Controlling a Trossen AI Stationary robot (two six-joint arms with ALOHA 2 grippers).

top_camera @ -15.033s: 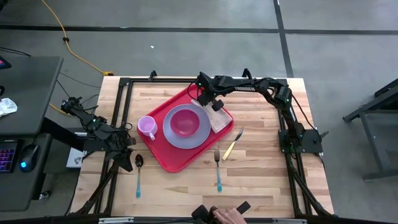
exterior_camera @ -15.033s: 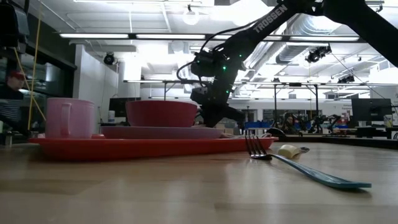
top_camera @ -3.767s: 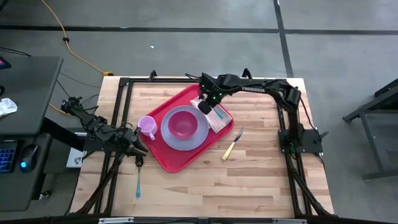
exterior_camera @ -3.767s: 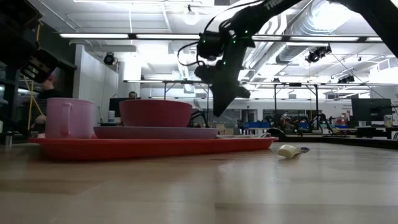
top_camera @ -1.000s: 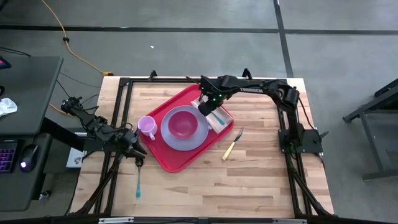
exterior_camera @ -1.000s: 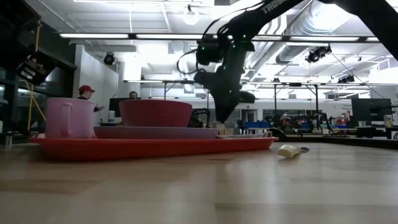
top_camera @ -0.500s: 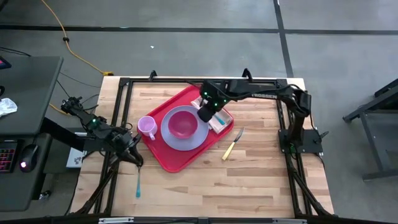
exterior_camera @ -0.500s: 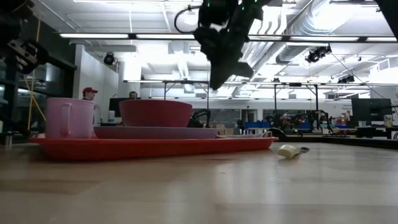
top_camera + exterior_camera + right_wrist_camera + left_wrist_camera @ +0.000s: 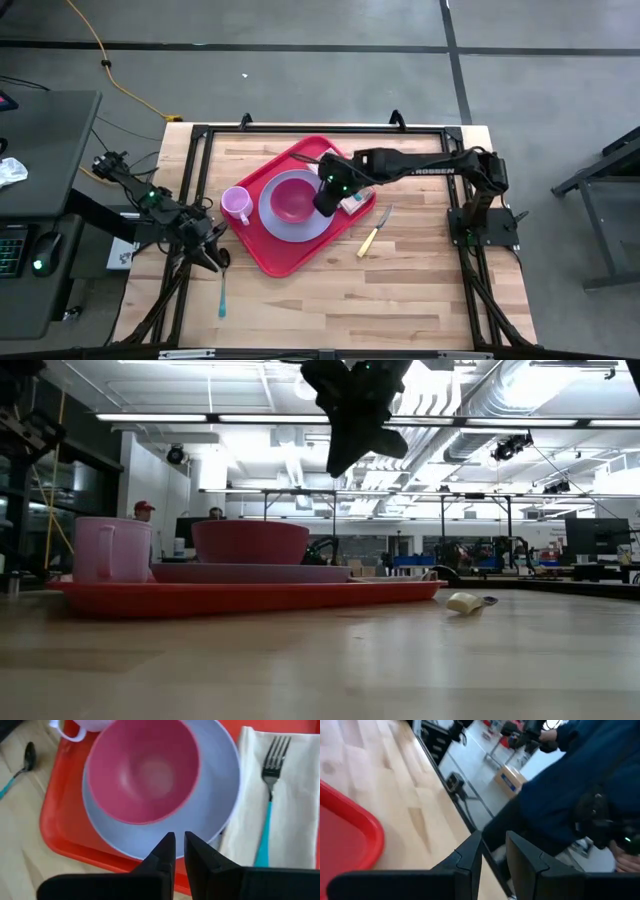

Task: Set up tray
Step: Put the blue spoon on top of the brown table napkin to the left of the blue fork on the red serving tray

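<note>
Tray (image 9: 290, 250) holds plate, bowl, cup, napkin and fork directly beneath the raised right gripper (image 9: 175, 845), whose fingers are nearly together, holding nothing. Knife (image 9: 372, 236) and spoon (image 9: 222, 280) lie on the table, the spoon beside the left gripper (image 9: 215, 255), which is partly open.

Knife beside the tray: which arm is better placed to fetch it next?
Probably right. The right gripper hovers over the tray, near the knife on that side. The left gripper sits across the tray by the spoon.
</note>
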